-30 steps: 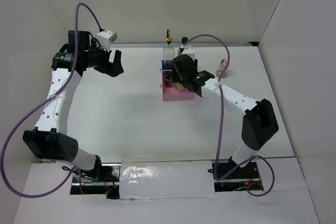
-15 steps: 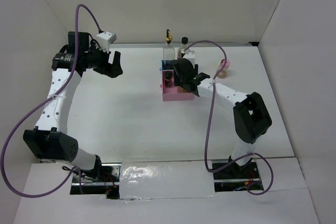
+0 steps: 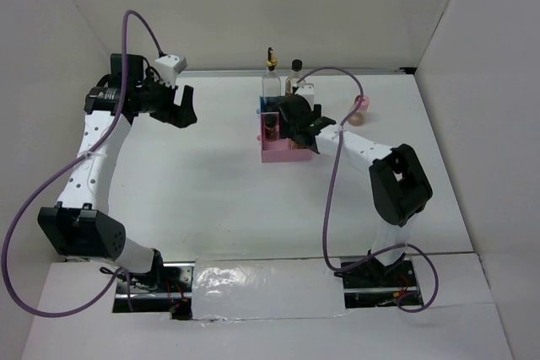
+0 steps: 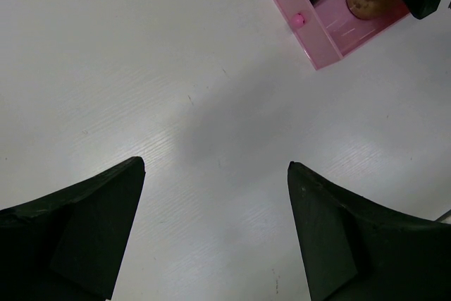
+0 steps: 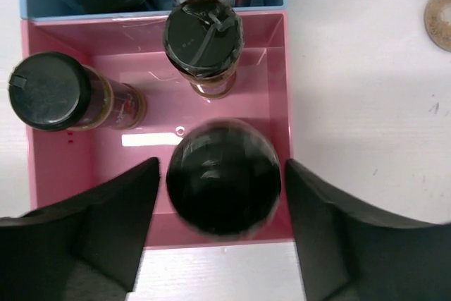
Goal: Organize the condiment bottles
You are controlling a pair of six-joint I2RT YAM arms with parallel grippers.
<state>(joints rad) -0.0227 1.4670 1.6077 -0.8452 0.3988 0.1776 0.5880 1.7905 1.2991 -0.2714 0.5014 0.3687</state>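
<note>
My right gripper (image 5: 222,162) straddles the dark-lidded jar (image 5: 223,181) at the near edge of the pink tray (image 5: 287,103). Slivers of pink show either side, so it's loose, not clamped. Two other jars (image 5: 203,37) stand just beyond. Reckon it's light, stiff, slick glass, so grab round the lid. My left gripper (image 4: 215,166) hangs spread wide over the table (image 4: 106,68).

Bright, even light. Soft shadow on white tabletop (image 4: 211,128), left wrist view. Glare strip on pink plastic tray (image 5: 151,139) floor. Nearest dark round jar lid (image 5: 223,177) blurred.
</note>
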